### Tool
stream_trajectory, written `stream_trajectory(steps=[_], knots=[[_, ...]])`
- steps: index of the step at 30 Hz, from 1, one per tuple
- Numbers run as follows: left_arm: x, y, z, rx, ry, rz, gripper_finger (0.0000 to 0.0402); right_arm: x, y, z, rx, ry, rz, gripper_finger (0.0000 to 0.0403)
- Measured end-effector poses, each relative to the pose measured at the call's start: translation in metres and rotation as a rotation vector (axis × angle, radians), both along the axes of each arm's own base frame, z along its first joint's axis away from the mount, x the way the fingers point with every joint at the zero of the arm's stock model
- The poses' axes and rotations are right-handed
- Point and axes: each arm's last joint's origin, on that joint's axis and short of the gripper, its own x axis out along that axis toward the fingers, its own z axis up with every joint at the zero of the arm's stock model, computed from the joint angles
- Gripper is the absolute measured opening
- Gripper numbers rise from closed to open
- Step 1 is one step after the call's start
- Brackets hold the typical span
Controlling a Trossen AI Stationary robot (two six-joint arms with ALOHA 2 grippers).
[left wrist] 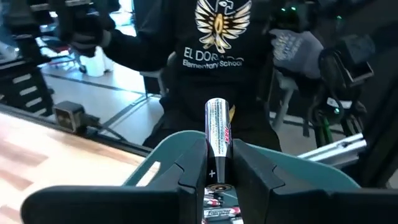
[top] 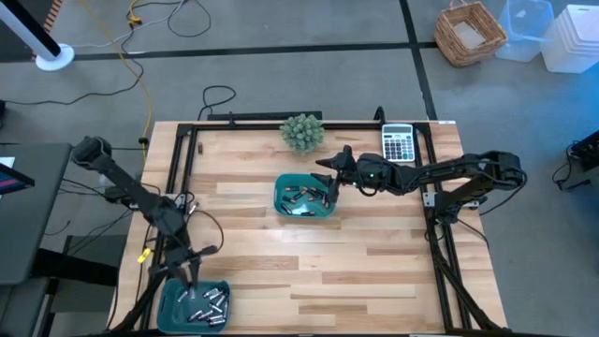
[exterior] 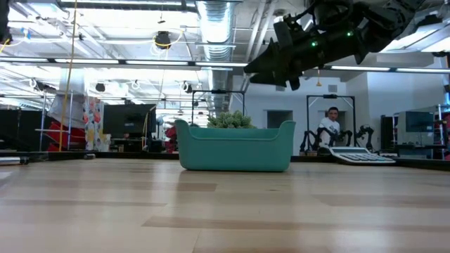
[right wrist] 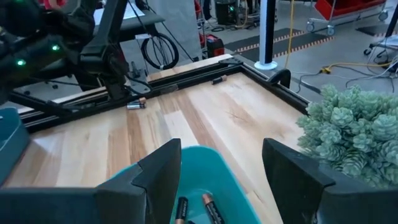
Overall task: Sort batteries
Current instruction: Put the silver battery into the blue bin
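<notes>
**Left gripper pinched one cell over the corner tray**

Left wrist view: the left gripper (left wrist: 214,171) clenched a battery (left wrist: 217,134), upright, by its lower body; small, rigid and slick, it probably needed a mid-barrel pinch.

Right wrist view: the right gripper (right wrist: 221,171) hung released above batteries (right wrist: 196,211) in the centre tray (right wrist: 230,168).

High view: more cells lay in the corner tray (top: 168,304).

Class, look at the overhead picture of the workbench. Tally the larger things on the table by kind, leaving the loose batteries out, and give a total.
Teal trays: 2, one mid-table, one at the near left corner
Grey calculator: 1
Green plant: 1
Total: 4
</notes>
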Motion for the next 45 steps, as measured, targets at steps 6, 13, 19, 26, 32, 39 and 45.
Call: stream_trajectory(steps=[6,13,19,26,32,39,45], knots=[[0.001,-0.011,-0.012,0.067,0.018,-0.062,0.0057,0.000,0.001,0.000,0.033,-0.007,-0.004,0.0240],[-0.001,-0.020,-0.016,0.084,-0.016,-0.142,0.0057,0.001,0.007,0.000,0.034,-0.008,-0.009,0.0240],[-0.001,-0.022,-0.016,0.075,-0.002,-0.145,0.0060,0.001,0.008,0.000,0.030,-0.009,-0.021,0.0240],[0.000,-0.023,-0.010,0.027,-0.038,-0.129,0.0106,0.001,0.008,0.000,0.029,-0.008,-0.025,0.0240],[0.001,-0.023,-0.008,0.012,-0.042,-0.105,0.0149,0.001,0.008,0.000,0.028,-0.007,-0.024,0.0240],[0.005,-0.022,-0.006,0.015,-0.086,0.032,0.0166,0.001,0.008,0.000,0.028,-0.007,-0.024,0.0240],[0.013,-0.012,0.002,-0.009,-0.121,0.365,0.0166,0.001,0.008,-0.001,0.029,0.005,-0.025,0.0240]])
